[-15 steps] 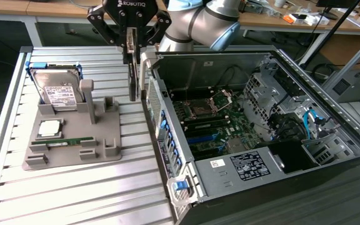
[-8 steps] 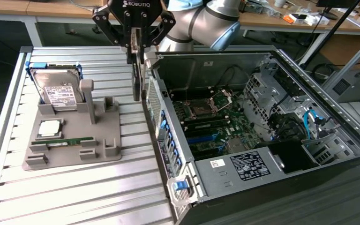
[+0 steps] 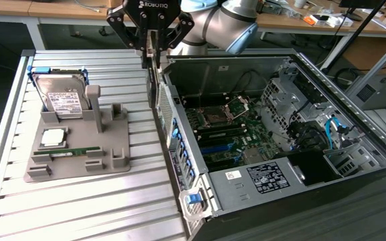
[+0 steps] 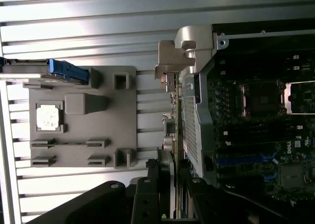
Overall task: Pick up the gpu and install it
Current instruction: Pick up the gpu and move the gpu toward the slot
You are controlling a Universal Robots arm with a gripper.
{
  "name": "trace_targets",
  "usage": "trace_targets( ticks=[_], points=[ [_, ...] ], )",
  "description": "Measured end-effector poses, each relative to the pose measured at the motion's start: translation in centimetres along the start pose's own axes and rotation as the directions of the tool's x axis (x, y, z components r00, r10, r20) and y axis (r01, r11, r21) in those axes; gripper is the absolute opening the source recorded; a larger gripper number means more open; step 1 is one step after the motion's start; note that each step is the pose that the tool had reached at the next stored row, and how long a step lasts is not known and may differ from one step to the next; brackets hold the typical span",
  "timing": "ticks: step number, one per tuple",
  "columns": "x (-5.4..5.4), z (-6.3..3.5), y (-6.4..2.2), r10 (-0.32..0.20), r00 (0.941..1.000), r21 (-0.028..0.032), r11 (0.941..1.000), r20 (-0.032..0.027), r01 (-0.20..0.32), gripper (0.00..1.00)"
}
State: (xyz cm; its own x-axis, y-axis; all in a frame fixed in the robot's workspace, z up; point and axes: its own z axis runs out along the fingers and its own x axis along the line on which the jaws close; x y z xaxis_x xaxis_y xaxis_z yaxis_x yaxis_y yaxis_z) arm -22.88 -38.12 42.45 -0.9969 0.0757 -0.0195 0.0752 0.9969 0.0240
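The gpu (image 3: 152, 83) hangs on edge, a thin dark card with its metal bracket (image 4: 173, 56) at the far end. My gripper (image 3: 151, 57) is shut on its upper part, one finger on each face. In the wrist view the gpu (image 4: 171, 120) runs edge-on away from my gripper (image 4: 170, 184). It hangs just outside the perforated rear wall (image 4: 189, 125) of the open computer case (image 3: 381, 145), above the slatted table. The motherboard (image 3: 230, 135) with its blue slots lies inside the case, on the exterior view's right of the card.
A grey fixture plate (image 3: 106, 163) lies on the slatted table (image 3: 79, 211) at the exterior view's left. It holds a silver hard drive (image 3: 62, 95), a CPU (image 3: 52, 136) and a green memory stick (image 3: 72, 150). Its upright post (image 3: 94, 105) stands near the card.
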Motion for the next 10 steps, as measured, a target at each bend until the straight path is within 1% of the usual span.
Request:
trace_targets(
  ticks=[10],
  points=[
    [-0.76, 0.01, 0.00, 0.000, 1.0000, 0.0001, 1.0000, -0.0002, 0.000, 0.27]
  ],
)
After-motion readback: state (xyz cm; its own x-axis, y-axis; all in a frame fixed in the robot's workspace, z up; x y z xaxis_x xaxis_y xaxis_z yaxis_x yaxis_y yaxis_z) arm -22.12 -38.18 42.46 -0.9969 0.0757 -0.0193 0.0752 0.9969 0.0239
